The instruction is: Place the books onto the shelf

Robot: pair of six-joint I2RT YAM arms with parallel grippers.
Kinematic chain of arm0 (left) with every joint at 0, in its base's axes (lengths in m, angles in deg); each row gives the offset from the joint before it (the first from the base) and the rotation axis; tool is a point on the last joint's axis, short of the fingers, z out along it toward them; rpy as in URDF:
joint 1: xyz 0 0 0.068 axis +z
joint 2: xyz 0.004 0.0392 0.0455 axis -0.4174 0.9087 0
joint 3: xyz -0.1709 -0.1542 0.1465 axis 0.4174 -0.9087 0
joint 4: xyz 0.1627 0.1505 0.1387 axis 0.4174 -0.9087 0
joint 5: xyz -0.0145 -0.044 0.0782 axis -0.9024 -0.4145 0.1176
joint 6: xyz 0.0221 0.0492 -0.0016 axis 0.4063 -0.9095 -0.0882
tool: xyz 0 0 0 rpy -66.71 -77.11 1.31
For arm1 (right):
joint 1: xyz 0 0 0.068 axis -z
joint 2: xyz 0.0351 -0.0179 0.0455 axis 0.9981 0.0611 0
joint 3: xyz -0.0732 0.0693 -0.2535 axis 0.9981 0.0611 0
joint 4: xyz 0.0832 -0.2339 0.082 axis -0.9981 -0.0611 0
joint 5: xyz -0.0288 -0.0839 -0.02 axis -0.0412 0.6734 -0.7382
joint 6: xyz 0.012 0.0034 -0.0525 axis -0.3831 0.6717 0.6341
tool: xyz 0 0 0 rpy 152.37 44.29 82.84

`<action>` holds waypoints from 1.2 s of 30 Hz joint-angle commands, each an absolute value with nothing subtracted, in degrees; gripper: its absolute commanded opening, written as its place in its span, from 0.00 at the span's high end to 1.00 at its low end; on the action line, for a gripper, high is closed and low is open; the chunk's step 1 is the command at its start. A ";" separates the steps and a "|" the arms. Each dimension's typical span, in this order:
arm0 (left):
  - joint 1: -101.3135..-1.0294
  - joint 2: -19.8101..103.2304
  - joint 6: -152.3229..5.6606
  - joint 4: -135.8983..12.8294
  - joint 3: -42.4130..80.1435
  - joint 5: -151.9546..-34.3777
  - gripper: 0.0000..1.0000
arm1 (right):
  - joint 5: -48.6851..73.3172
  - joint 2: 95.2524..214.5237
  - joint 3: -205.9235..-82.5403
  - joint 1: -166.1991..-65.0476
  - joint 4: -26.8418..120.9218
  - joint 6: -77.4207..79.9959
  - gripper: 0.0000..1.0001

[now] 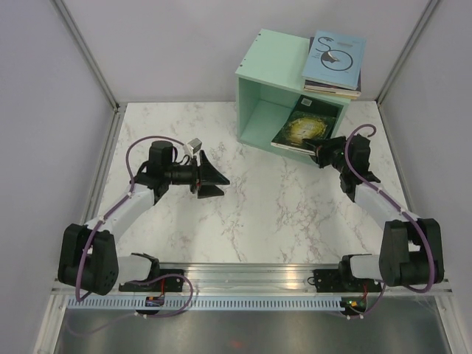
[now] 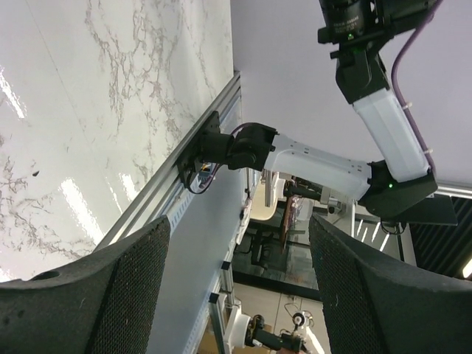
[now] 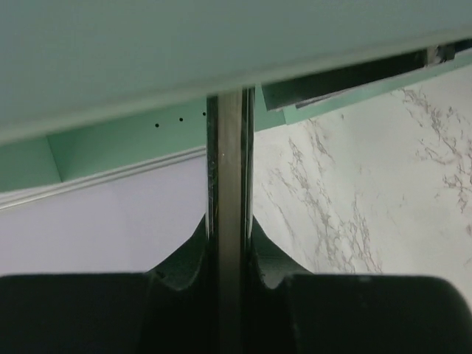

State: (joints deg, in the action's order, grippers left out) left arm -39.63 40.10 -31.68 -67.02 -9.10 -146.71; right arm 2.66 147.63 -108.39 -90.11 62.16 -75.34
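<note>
Arm bases (image 1: 110,265): two black mounts bolted side by side on a metal rail (image 1: 251,276) at the near edge of the table.
Table (image 1: 265,214): white marble-patterned top, walled by pale panels on three sides.
Left gripper (image 1: 210,179): held over the left-centre of the table, well apart from the shelf; jaws spread wide, nothing between them. The left wrist view shows its two black textured fingers (image 2: 103,295) with only open space between them.
Right gripper (image 1: 318,150): at the lower right corner of the shelf opening; jaws pressed tight on the near edge of the green-gold book. In the right wrist view the thin book (image 3: 230,147) runs edge-on straight up between the fingers.
Green-gold book (image 1: 304,124): cover facing up, in the right part of the shelf opening, its near edge jutting out toward the right gripper.
Shelf (image 1: 254,88): mint-green cube box at the back right of the table, open face toward the arms.
Stack of books (image 1: 332,87): lying flat on the shelf's top, at its right side.
Light-blue book (image 1: 337,53): black swirl on the cover, topmost of the stack; the covers beneath cannot be told apart.
</note>
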 commanded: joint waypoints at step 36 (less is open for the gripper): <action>-38.65 41.54 -34.90 -64.34 -12.52 -147.92 0.24 | -4.48 143.77 -96.55 -83.86 69.17 -79.61 0.55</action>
State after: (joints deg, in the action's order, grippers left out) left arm -39.00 41.39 -32.92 -66.42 -12.40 -146.68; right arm -4.40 145.36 -96.06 -83.86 66.01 -79.14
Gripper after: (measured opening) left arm 0.763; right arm 0.484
